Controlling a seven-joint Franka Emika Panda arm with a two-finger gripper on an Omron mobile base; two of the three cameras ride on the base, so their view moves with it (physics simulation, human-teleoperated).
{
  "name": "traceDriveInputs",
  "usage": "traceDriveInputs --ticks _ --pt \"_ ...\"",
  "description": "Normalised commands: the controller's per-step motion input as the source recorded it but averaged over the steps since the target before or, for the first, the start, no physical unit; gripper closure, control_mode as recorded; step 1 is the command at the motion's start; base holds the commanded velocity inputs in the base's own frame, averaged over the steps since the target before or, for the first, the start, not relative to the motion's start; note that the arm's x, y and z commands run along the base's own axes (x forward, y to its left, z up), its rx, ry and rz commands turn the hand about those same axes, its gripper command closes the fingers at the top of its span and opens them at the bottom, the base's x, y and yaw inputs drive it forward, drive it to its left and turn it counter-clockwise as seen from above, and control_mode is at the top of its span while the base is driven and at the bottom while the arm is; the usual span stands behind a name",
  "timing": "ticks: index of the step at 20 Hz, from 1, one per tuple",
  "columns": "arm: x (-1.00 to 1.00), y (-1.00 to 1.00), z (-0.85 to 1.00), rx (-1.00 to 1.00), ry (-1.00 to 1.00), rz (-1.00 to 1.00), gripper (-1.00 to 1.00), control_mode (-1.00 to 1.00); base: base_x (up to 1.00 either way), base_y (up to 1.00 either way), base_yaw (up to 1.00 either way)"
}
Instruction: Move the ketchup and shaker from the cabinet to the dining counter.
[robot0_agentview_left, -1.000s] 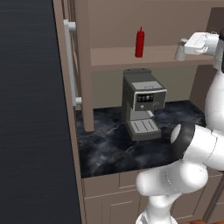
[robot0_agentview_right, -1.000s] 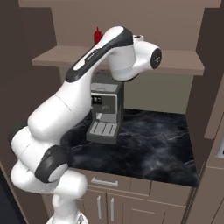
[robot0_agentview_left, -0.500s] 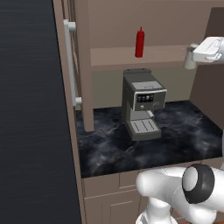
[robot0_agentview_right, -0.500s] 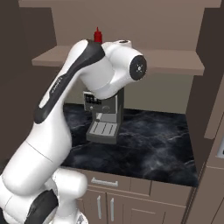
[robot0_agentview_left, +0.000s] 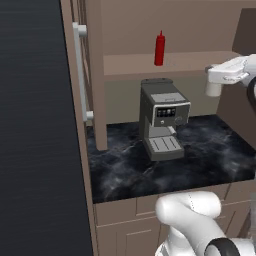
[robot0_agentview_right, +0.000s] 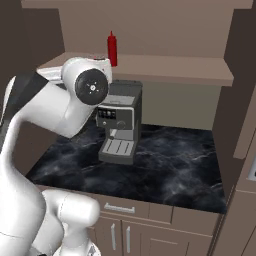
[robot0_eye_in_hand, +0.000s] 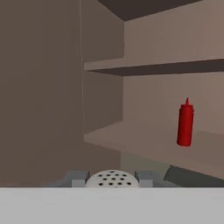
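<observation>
I see the gripper clamped narrow on the shaker, holding it in the air off the right end of the cabinet shelf, above the worktop's right edge; the shaker's perforated cap sits between the fingertips in hand view; the ketchup stands upright mid-shelf, clear of the back wall, above the coffee machine.

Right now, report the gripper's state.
Gripper: closed on the small pale grey-white shaker with a perforated cap, held clear of the brown shelf.
</observation>
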Motion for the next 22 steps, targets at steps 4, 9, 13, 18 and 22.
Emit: traceDriveInputs --ticks 4,9,13,18,22 --pt "-0.25 0.53 -0.17 0.00 0.19 -0.12 1.00 -1.00 0.00 0.00 0.00" --pt "-0.04 0.03 -0.39 0.00 0.13 -0.12 1.00 -1.00 0.00 0.00 0.00" --pt "0.00 -0.07 -0.68 0.00 0.18 -0.13 1.00 -1.00 0.00 0.00 0.00" --pt "0.00 0.00 -0.71 -0.01 0.18 -0.14 1.00 -1.00 0.00 0.00 0.00" --pt "-0.07 0.00 -0.30 0.00 0.05 -0.10 1.00 1.00 -0.07 0.00 -0.03"
